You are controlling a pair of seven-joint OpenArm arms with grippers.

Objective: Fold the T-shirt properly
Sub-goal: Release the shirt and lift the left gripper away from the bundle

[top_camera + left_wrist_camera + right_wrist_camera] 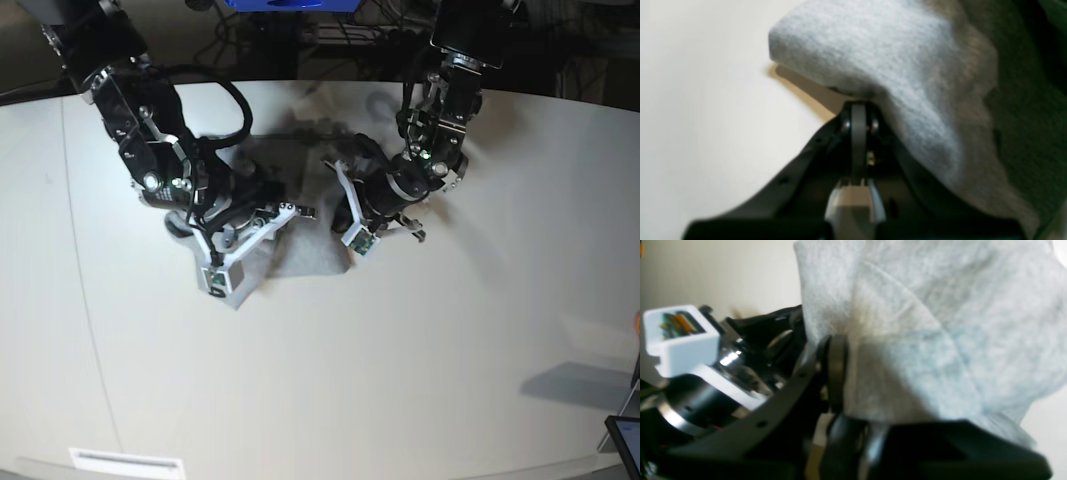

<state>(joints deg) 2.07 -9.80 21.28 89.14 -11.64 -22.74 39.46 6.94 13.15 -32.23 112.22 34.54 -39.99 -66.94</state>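
The heather-grey T-shirt (312, 252) lies bunched in the middle of the white table (420, 360), between both arms. In the left wrist view my left gripper (858, 106) is shut, its tips pinching a fold of the T-shirt (873, 56) that hangs lifted over its own shadow. In the right wrist view the T-shirt (933, 340) bulges against one dark finger pad (836, 373) of my right gripper (841, 343). The cloth hides the other finger, so the gap cannot be judged. No lettering shows.
The left arm's white camera housing (680, 336) and metal wrist joint sit close beside my right gripper. A dark device (626, 442) rests at the table's right front corner, a white strip (125, 462) at the front left. Cables lie beyond the far edge.
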